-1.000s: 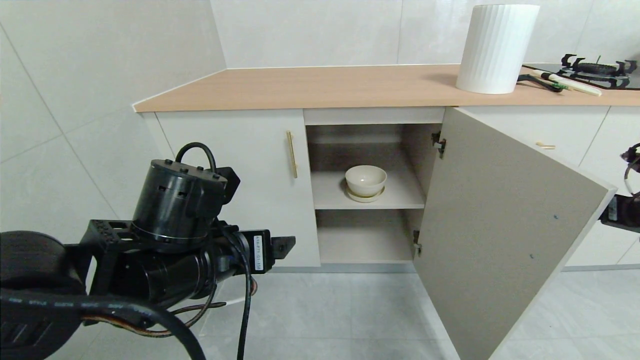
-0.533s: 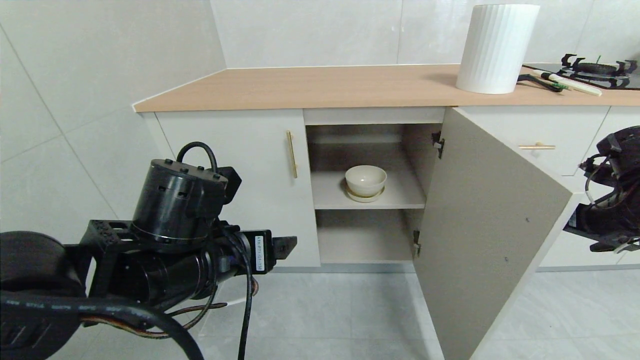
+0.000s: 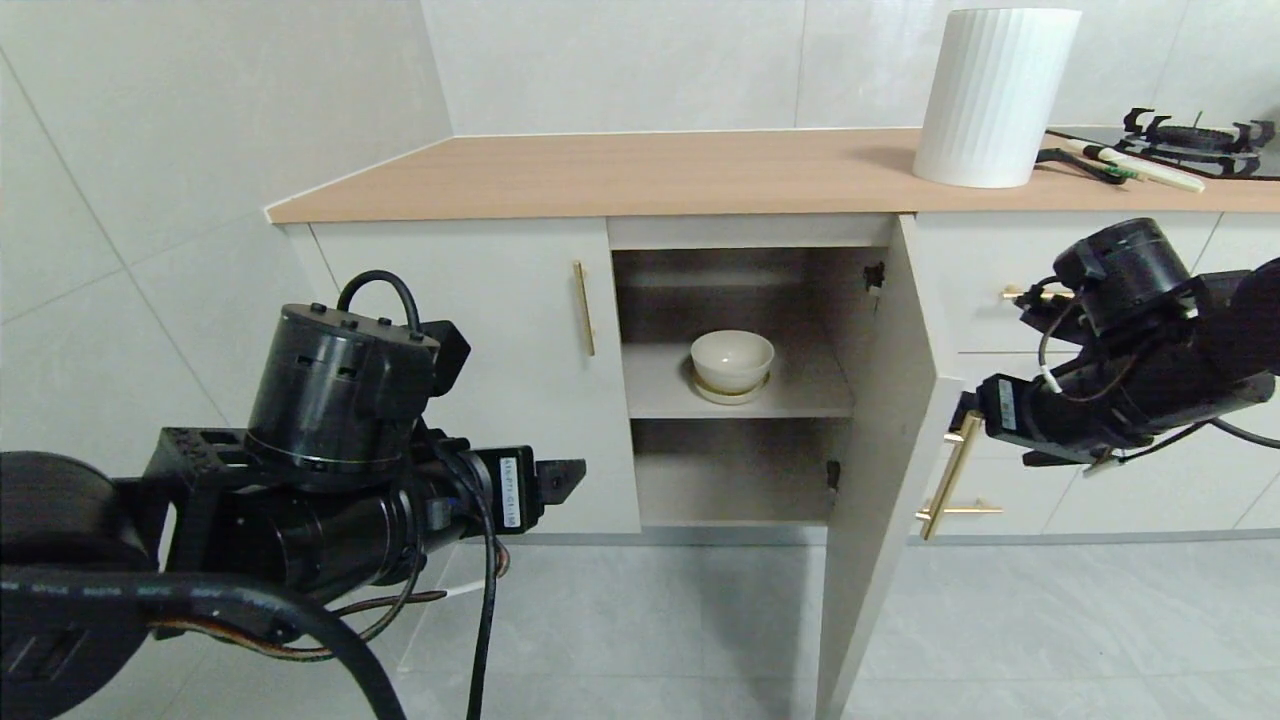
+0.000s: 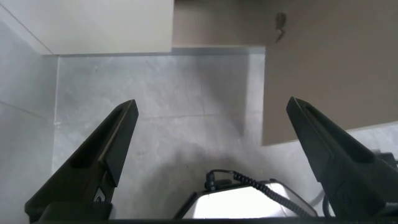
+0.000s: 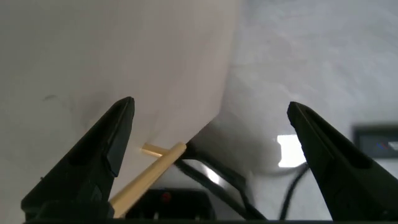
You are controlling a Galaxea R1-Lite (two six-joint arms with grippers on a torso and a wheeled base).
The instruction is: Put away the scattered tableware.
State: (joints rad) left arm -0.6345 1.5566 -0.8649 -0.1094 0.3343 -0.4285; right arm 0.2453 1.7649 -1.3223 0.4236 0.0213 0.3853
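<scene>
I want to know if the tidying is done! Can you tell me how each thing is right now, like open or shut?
right cupboard door: partly open.
left cupboard door: shut.
bowl: upright on a small plate, on the upper shelf.
white jar: upright on the counter.
left gripper: fingers open, empty.
right gripper: fingers open, empty, by the open door's handle.

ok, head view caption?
Right gripper at the handle of the half-open cupboard door; bowl on saucer on the shelf.
</scene>
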